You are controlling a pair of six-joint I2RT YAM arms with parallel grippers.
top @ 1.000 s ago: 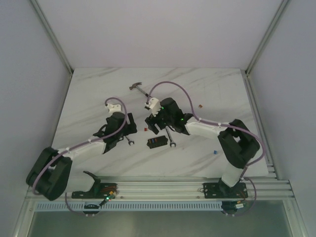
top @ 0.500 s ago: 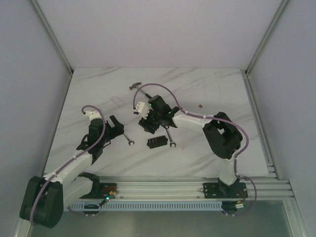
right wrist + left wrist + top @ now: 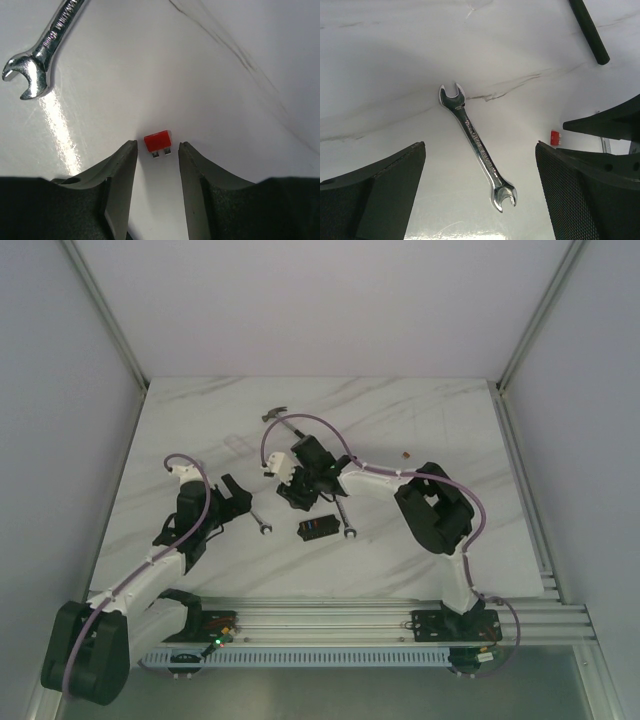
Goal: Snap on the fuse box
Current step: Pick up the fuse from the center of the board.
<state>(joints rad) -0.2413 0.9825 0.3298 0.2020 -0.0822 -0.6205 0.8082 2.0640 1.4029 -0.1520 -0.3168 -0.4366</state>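
Fuse box (image 3: 316,528) off edges; right tool (image 3: 157,144) narrow astride red fuse (image 3: 158,139); left tool (image 3: 480,146) wide

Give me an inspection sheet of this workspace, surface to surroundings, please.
Surface: white grey-veined marble-look table.
Job's things: small black rectangular plastic fuse box lying flat, untouched; small red plastic fuse loose on the table.
Clutter: silver metal wrench; second silver wrench beside the fuse box; black-handled hammer; tiny brown piece, unidentifiable.
Grippers: left gripper jaws open, empty; right gripper jaws open, straddling the red fuse.
Cables: purple cables looped high, no snag seen.
Surroundings: pale walls, aluminium frame.
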